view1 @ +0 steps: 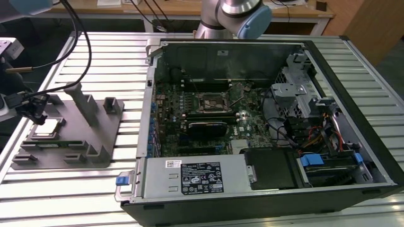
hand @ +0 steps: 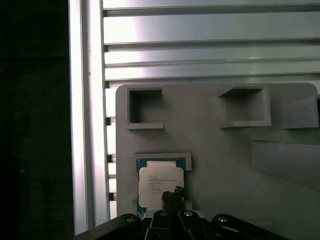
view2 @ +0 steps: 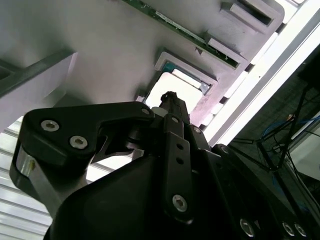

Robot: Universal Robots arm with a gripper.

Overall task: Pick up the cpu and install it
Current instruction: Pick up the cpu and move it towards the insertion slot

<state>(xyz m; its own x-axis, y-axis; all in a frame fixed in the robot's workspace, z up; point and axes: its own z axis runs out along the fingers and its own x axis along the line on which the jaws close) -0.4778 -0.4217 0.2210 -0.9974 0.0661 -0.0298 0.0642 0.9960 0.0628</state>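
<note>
At the exterior view's far left the claw (view1: 33,108) hangs low over a grey block tray (view1: 94,137), with cables trailing from it toward the upper left corner of the frame. Just below it and slightly to the right lies the cpu (view1: 47,128), flat in a square recess in the tray's left part, silvery top facing up. In the first wrist view the claw (hand: 173,194) overlaps the near edge of the cpu (hand: 157,180). In the second wrist view the claw (view2: 171,97) stands right in front of the bright cpu (view2: 187,89). Whether the two touch cannot be told, nor whether the claw is open or closed (its end reads as one narrow dark piece). The tray rests on a slatted metal table (view1: 94,52). The middle and right of the exterior view hold an open computer case (view1: 252,56), lying on its side. The robot arm (view1: 237,14) rises behind it at top centre. Inside, a black-framed socket (view1: 209,100) sits on the green board (view1: 167,127), well apart from the cpu. A labelled metal box (view1: 189,177) lies at lower centre and a drive cage (view1: 296,90) farther right.
</note>
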